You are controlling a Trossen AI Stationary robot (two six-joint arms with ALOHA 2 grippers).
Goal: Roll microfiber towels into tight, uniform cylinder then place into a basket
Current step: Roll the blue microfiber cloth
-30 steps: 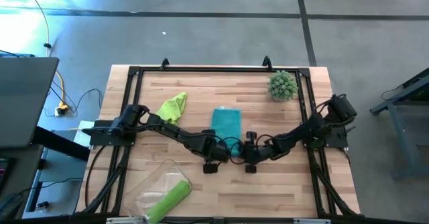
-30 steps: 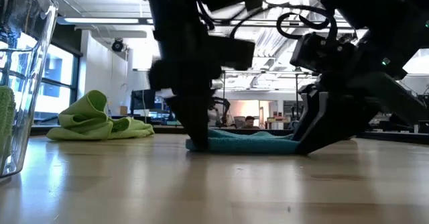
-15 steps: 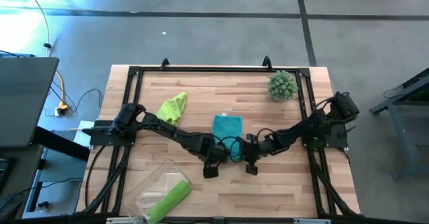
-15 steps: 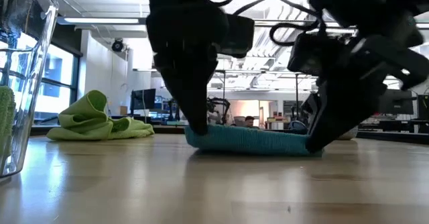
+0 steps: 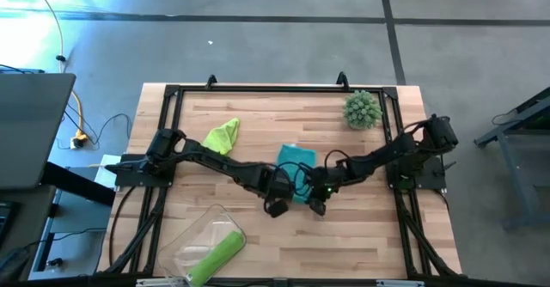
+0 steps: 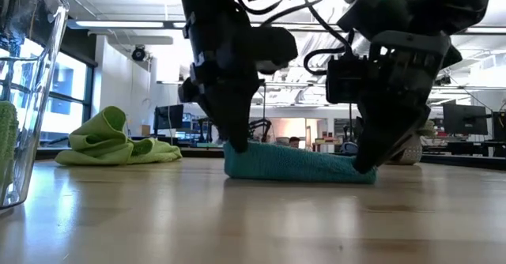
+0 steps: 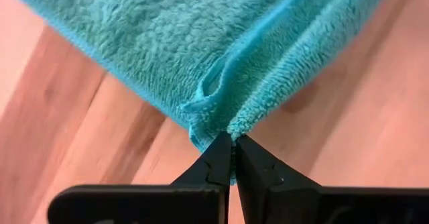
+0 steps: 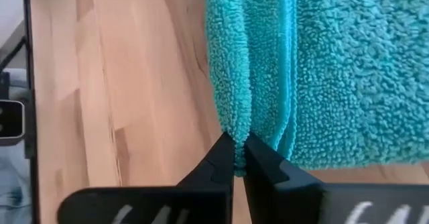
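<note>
At the lower left of the high view the clear basket (image 5: 199, 244) sits on the table (image 5: 258, 115) with a rolled lime green towel (image 5: 216, 257) lying in it, one end poking over its near rim; in the low view the basket's wall stands at the far left edge. Up and to the right, in the left-centre of the high view, a second lime green towel (image 5: 221, 136) lies crumpled and loose, right by the left arm. At the centre the teal towel (image 5: 295, 168) lies on the wood, its near edge folded over on itself. The left end effector (image 5: 277, 203) is pinched shut on the left corner of that folded edge, and the left wrist view shows the fingertips (image 7: 224, 158) closed on the doubled fabric. Just beside it, the right end effector (image 5: 317, 203) is likewise clamped shut on the right corner, the cloth nipped between its tips in the right wrist view. At the upper right a spiky green ball (image 5: 362, 109) rests near the table's corner.
</note>
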